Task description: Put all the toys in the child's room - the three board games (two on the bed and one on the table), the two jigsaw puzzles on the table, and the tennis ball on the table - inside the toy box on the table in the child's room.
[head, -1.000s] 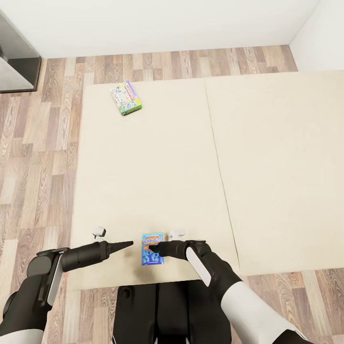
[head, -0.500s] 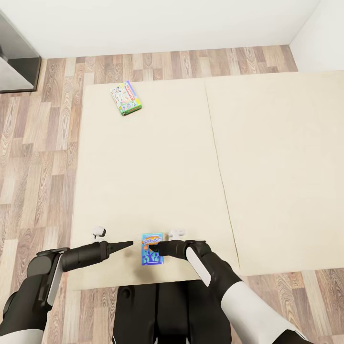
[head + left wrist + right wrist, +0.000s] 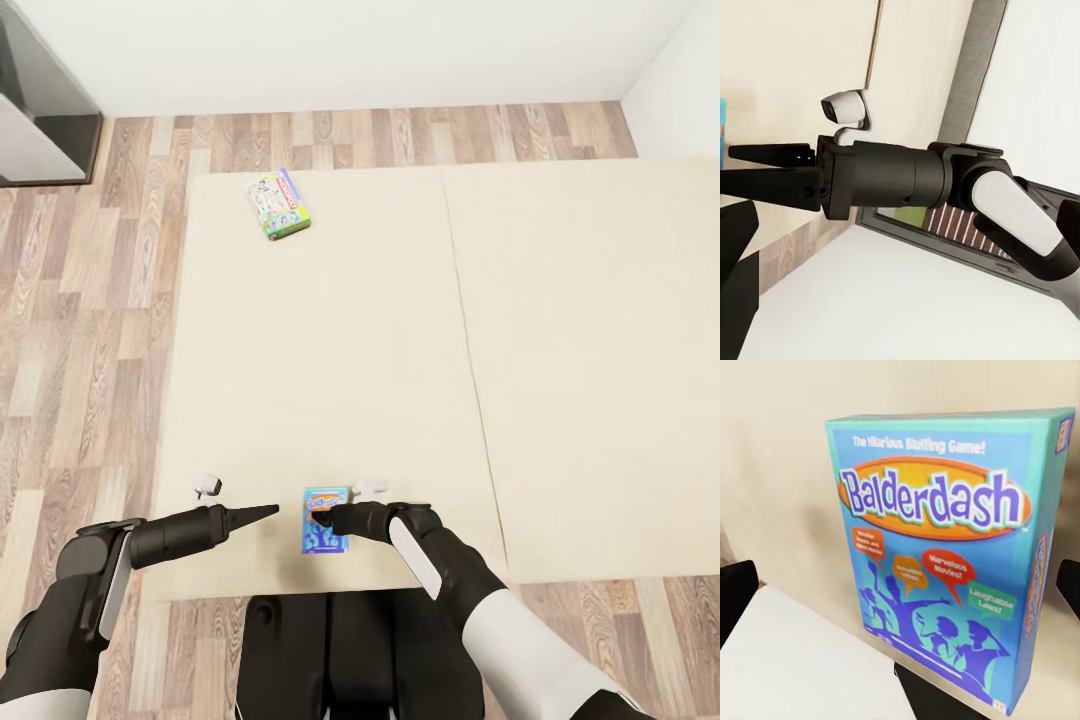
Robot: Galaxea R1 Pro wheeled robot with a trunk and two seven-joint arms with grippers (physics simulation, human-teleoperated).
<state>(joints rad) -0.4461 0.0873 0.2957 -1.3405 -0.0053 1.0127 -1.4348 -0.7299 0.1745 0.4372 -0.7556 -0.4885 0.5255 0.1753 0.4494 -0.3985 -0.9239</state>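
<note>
- The right claw [image 3: 318, 517] hangs low over the near edge of the bed [image 3: 330, 380], its dark tips right at the small blue board game [image 3: 326, 520]. Its jaws stand wide, one dark finger [image 3: 735, 600] showing at each edge of the wrist picture, with the box between them and not gripped.
- That blue box lies flat on the beige mattress; the right wrist view reads its lid as "Balderdash" [image 3: 945, 555], blue with an orange oval.
- The left claw [image 3: 268, 512] points toward the same box from the other side, a little apart from it. I cannot tell whether its fingers are parted or together.
- In the left wrist view the right claw's [image 3: 742, 169] two fingers stand slightly apart, with a sliver of blue at the frame's edge.
- Farther out, the green-edged Monopoly board game [image 3: 279, 203] lies flat near the far left corner of the bed, well apart from both arms.
- Wood-plank floor [image 3: 80, 300] borders the bed on the left and far sides; a dark unit [image 3: 40, 130] stands at the far left by the white wall.
- Against half a second ago, the whole head picture has slid: the bed, the Monopoly box and the blue box all sit a touch further right, and the Monopoly box higher. That is the camera moving. The arms hold the same places in the picture.
</note>
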